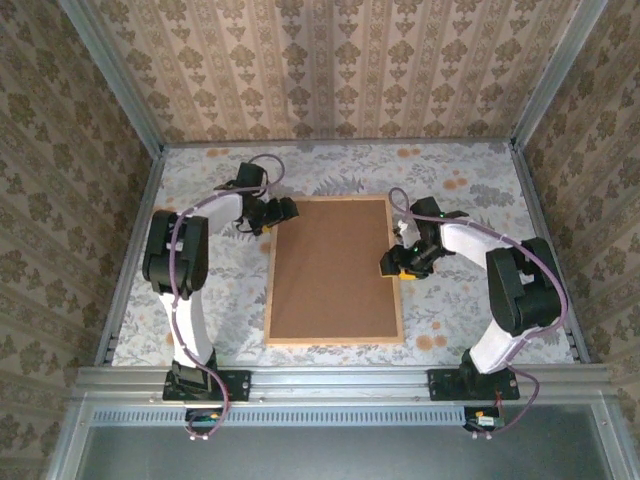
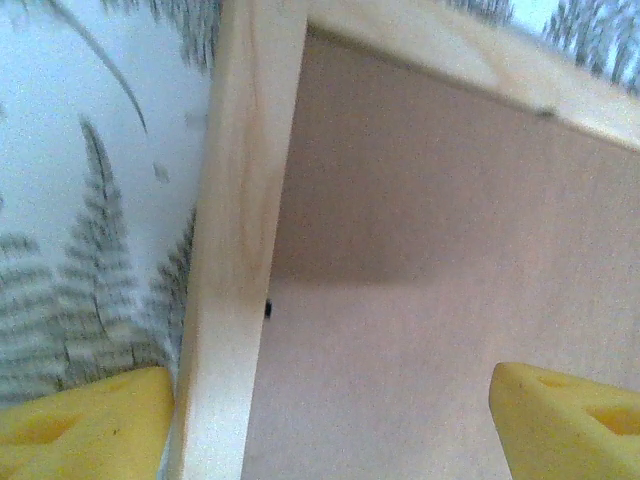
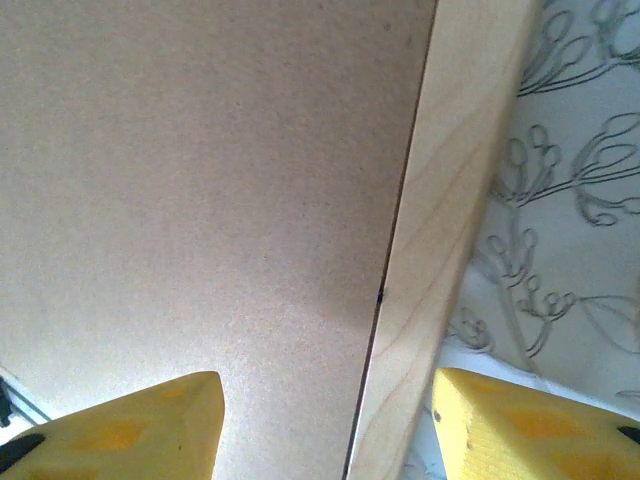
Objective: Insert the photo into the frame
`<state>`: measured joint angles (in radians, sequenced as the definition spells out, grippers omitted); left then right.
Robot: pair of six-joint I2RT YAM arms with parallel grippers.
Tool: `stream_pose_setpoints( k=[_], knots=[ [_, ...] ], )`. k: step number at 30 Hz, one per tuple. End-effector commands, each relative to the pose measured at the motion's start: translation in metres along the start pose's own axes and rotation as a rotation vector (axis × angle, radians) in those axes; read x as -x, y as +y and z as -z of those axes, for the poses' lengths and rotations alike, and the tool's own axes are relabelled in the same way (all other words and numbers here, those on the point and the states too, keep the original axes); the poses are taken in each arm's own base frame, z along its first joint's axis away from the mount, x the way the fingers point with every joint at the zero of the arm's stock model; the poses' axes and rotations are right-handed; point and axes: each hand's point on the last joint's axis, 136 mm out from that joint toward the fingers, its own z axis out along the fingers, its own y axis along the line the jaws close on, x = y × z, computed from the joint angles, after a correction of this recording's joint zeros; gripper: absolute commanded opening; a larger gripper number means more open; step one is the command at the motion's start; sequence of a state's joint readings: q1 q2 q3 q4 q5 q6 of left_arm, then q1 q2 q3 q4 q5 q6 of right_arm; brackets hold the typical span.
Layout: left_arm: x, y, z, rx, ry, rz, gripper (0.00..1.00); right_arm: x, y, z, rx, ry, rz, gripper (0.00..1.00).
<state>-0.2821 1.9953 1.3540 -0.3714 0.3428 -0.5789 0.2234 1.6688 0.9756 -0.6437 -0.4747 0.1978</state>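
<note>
1. Brown board (image 1: pixel 330 270) is facing up inside the frame (image 1: pixel 334 341), which is lying flat in the middle of the table (image 1: pixel 240 290), its long sides running away from the arms.
2. I cannot place the photo. I am guessing it is lying under that board, but I cannot tell.
3. The left gripper (image 1: pixel 275 215) is poised at the frame's far left corner. Its fingers are spread wide, one over the table and one over the board, with the wooden edge between them and nothing pinched.
4. The right gripper (image 1: pixel 398 262) is straddling the right-hand edge about halfway along. It is parted too, one finger close beside the wood and the other over the board with a gap.
5. I am reading this as the seating step. The next move is calling for gentle, even pressure from both sides, so the frame is not skidding or twisting.
6. Free table is lying on the frame's left, right and far sides. The near edge is running close to the metal rail (image 1: pixel 340 378), so pulling towards the arms is offering the least room.
</note>
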Motion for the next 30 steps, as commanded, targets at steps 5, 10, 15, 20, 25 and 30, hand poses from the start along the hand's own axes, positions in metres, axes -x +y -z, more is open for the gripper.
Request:
stream_pose_setpoints(
  k=[5,10,15,20,25,30],
  knots=[
    [0.015,0.016,0.024,0.028,-0.053,-0.023,0.84,0.019,-0.020,0.013,-0.017,-0.040,-0.089,0.44],
    [-0.016,0.021,0.029,0.017,0.002,0.001,0.80,0.016,-0.020,0.007,-0.015,0.001,-0.080,0.35],
    [-0.042,0.021,0.029,0.011,0.071,-0.001,0.76,0.015,-0.019,0.002,-0.022,0.031,-0.062,0.34],
    [-0.055,0.021,0.027,0.005,0.098,-0.002,0.76,0.013,-0.016,-0.006,-0.019,0.054,-0.061,0.33],
    [-0.063,0.018,0.020,-0.019,0.117,0.012,0.76,0.010,-0.019,-0.009,-0.036,0.072,-0.062,0.32],
    [-0.067,0.018,0.016,-0.022,0.125,0.019,0.77,0.009,-0.021,-0.014,-0.046,0.083,-0.060,0.31]
  ],
)
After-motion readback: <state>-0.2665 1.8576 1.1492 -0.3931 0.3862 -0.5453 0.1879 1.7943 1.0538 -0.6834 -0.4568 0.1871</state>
